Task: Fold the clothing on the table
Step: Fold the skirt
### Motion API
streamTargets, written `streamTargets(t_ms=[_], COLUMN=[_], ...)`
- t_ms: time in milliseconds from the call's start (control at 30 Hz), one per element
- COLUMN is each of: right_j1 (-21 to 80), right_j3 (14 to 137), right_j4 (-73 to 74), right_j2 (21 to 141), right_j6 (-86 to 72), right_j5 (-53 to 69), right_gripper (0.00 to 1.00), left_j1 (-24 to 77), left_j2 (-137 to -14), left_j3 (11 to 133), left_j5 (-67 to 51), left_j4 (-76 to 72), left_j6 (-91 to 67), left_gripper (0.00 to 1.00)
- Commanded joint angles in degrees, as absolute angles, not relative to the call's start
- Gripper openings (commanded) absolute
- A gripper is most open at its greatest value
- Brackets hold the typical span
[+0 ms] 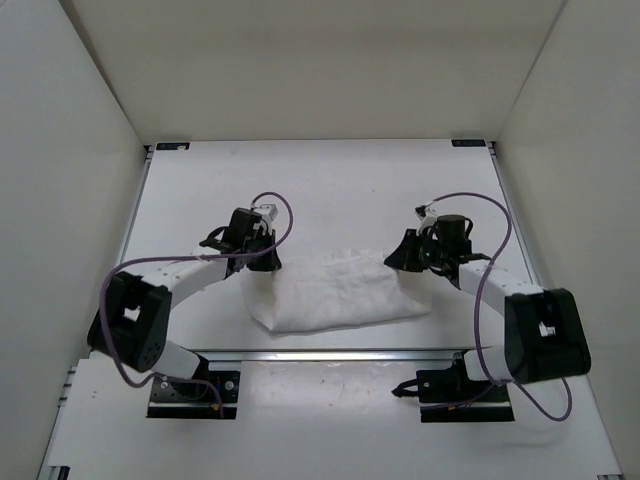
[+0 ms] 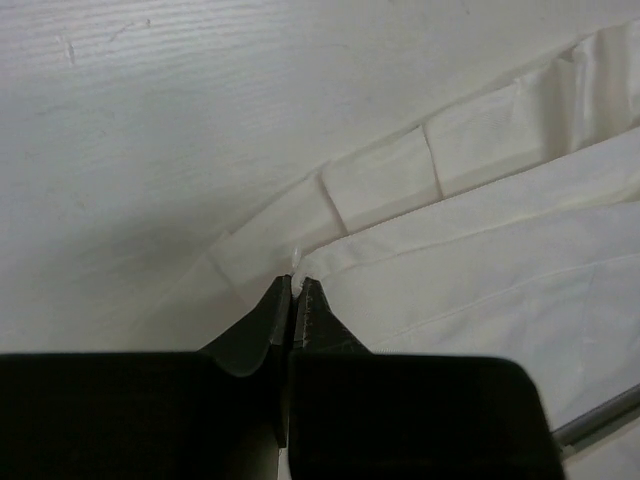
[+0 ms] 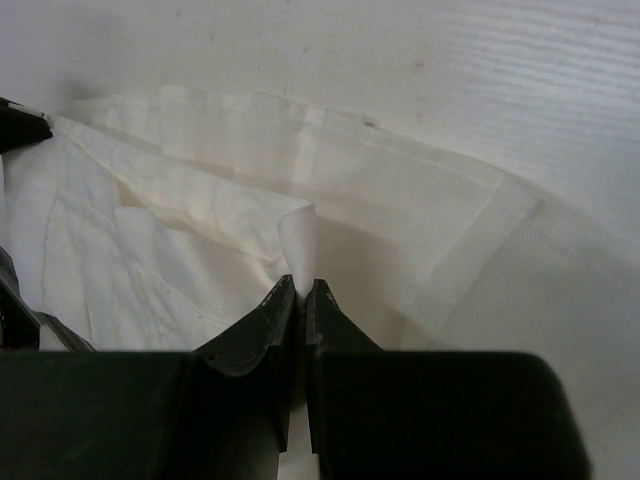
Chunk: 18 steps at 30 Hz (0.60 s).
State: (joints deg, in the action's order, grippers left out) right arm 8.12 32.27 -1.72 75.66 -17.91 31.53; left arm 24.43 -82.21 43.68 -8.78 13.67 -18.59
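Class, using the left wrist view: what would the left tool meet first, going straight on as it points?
The left tool, shut on the clothing, would likely meet that garment's pleated edge just ahead, then the table; depth is unclear.

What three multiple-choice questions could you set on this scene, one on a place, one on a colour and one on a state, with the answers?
1. Where does the clothing lie on the table?
A. Close to the near rail
B. In the far left corner
C. Hanging over the far edge

2. What colour is the clothing?
A. Blue
B. White
C. Red

3. How do the left gripper and the right gripper stand?
A. Both open
B. Both shut on the clothing
C. One open, one shut

Answers:
1 A, the top view shows it just beyond the near rail.
2 B, it looks white in every view.
3 B, each wrist view shows fabric pinched between closed tips.
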Motion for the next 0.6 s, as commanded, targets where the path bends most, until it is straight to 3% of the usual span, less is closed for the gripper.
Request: streamTargets(t_ms=[0, 167, 233, 267, 300, 367, 400, 433, 467, 567], right_j1=[5.2, 5.2, 4.5, 4.5, 3.6, 2.0, 2.0, 1.5, 1.2, 1.8], right_j3=[38.0, 45.1, 47.1, 48.3, 49.9, 52.1, 54.1, 55.1, 56.7, 58.4], right_j4=[-8.3, -7.7, -7.1, -6.6, -5.7, -4.8, -3.0, -1.9, -0.1, 5.6], right_j2=[81.7, 90.5, 91.8, 92.5, 92.7, 92.7, 92.6, 92.2, 91.7, 88.8], right_j6=[-16.7, -14.9, -14.0, -13.7, -13.8, -13.6, -13.5, -12.8, -11.9, -9.7], right_j5=[29.2, 30.1, 30.3, 30.8, 31.7, 33.0, 33.5, 33.3, 33.2, 30.7], right_gripper=[0.0, 0.0, 0.0, 0.03, 0.14, 0.47, 0.52, 0.59, 0.69, 0.74], left_j1=[21.4, 21.2, 21.3, 21.2, 21.1, 20.2, 20.0, 19.4, 19.2, 18.7], left_j2=[-86.1, -91.4, -93.9, -94.4, -95.1, -95.4, -95.4, -95.2, -94.6, -92.7], left_j3=[47.4, 52.6, 56.4, 57.4, 58.8, 60.3, 61.7, 63.1, 64.3, 65.8], left_j5=[-2.2, -1.9, -1.8, -1.8, -1.1, -1.3, -1.3, -1.5, -1.8, -0.8], left_j4=[12.4, 11.2, 12.0, 12.6, 13.1, 13.0, 13.7, 13.8, 14.7, 17.7], left_j6=[-18.9, -17.1, -16.3, -15.9, -15.2, -14.7, -14.4, -14.7, -14.5, -14.5], left_gripper=[0.0, 0.0, 0.08, 0.1, 0.14, 0.33, 0.39, 0.5, 0.69, 0.94])
